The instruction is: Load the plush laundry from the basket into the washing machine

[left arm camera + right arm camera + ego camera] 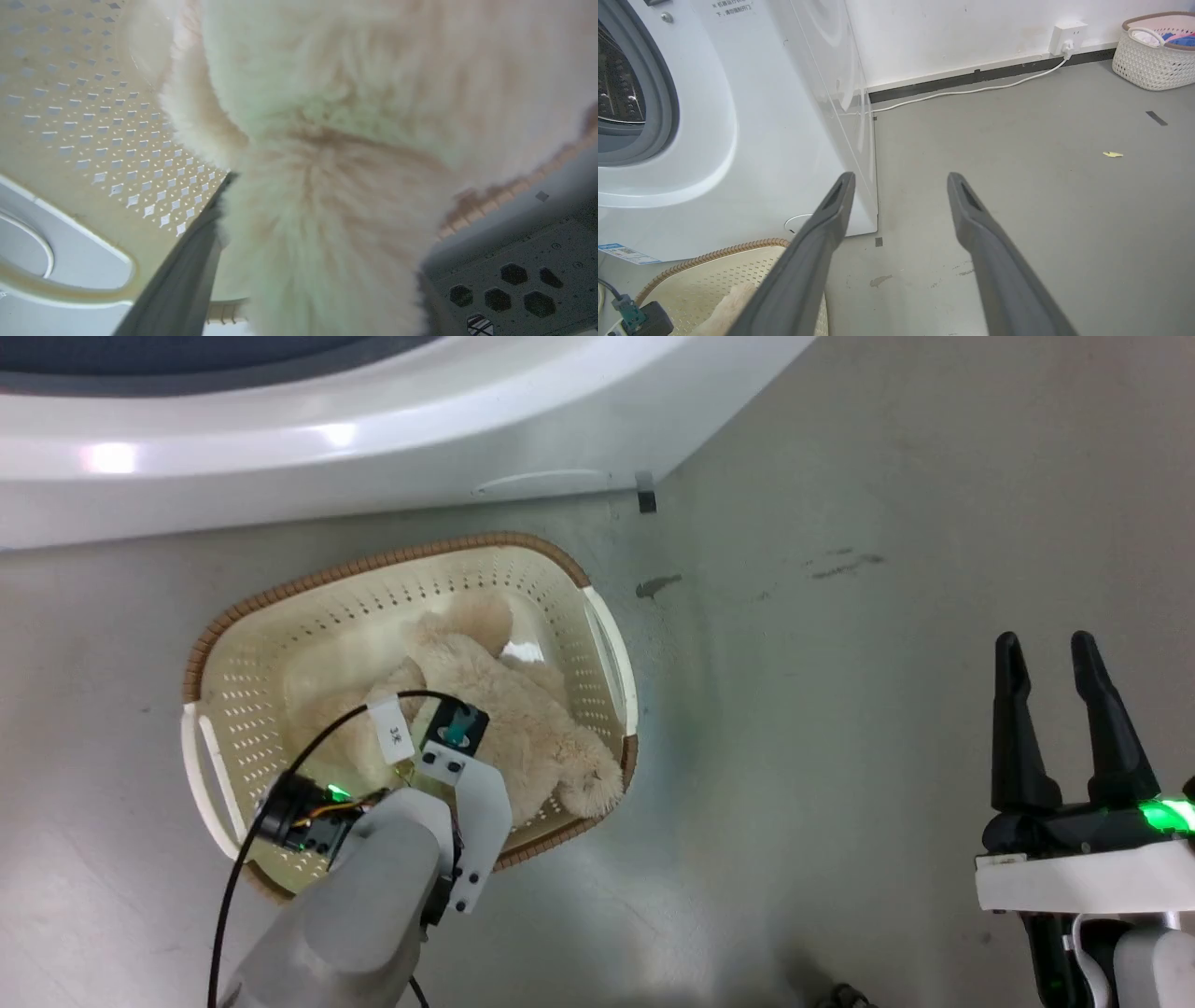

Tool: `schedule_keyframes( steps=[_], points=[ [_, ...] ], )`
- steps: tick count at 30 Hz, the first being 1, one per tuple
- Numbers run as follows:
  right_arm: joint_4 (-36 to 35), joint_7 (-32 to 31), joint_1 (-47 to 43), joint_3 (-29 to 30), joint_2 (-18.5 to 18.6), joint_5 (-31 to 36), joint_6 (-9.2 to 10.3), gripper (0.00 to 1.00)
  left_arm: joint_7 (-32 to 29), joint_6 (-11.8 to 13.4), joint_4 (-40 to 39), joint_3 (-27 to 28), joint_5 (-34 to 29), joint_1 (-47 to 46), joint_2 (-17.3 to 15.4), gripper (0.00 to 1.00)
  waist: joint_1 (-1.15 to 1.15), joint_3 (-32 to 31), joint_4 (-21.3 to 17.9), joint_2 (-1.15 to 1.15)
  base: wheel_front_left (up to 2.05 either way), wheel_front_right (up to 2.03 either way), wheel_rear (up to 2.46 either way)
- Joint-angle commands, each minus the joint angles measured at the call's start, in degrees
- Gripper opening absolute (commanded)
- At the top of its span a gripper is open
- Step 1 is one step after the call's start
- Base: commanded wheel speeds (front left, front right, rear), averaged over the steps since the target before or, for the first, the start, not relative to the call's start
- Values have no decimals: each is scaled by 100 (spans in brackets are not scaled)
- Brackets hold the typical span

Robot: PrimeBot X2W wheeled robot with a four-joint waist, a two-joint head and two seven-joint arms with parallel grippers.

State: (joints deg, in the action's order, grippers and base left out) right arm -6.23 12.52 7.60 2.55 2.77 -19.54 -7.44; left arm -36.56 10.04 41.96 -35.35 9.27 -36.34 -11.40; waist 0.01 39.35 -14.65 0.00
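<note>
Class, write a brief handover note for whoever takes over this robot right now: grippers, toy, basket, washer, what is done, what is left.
Left gripper: jaws open, astride the toy in the basket; not closed on it.
Right gripper: open, empty, over the floor right of the basket.
Washer: just beyond the basket; drum in sight.
Done: nothing loaded yet; left gripper is at the toy.
Left: close on the toy, lift it, put it in the drum.

Shaggy cream plush laundry (504, 709) inside perforated basket (373, 563)
</note>
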Motion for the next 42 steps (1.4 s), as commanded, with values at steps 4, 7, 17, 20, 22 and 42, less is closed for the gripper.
schedule_keyframes(
  steps=[4,7,17,20,22,42],
  points=[
    [-69,105,182,38,9,-155,-4,100,-87,49,101,-176,115,-256,-99,0,-1,249,-73,0,0,0,0],
    [-76,141,223,68,9,-208,-4,100,-99,20,137,-256,214,-349,-115,0,-1,352,-80,0,0,0,0],
    [-13,248,359,68,10,-285,-5,100,235,-3,299,-400,655,-495,24,0,-1,224,127,0,0,0,0],
    [46,248,320,90,10,-192,-5,100,653,-100,268,-329,856,-373,197,0,-1,-217,372,0,0,0,0],
    [65,248,303,99,10,-171,-5,100,742,-130,260,-323,890,-349,231,0,-1,-316,428,0,0,0,0],
    [400,208,-313,308,10,94,-5,100,2353,-312,-487,136,1818,570,663,0,-1,-2269,1313,0,0,0,0]
  ],
)
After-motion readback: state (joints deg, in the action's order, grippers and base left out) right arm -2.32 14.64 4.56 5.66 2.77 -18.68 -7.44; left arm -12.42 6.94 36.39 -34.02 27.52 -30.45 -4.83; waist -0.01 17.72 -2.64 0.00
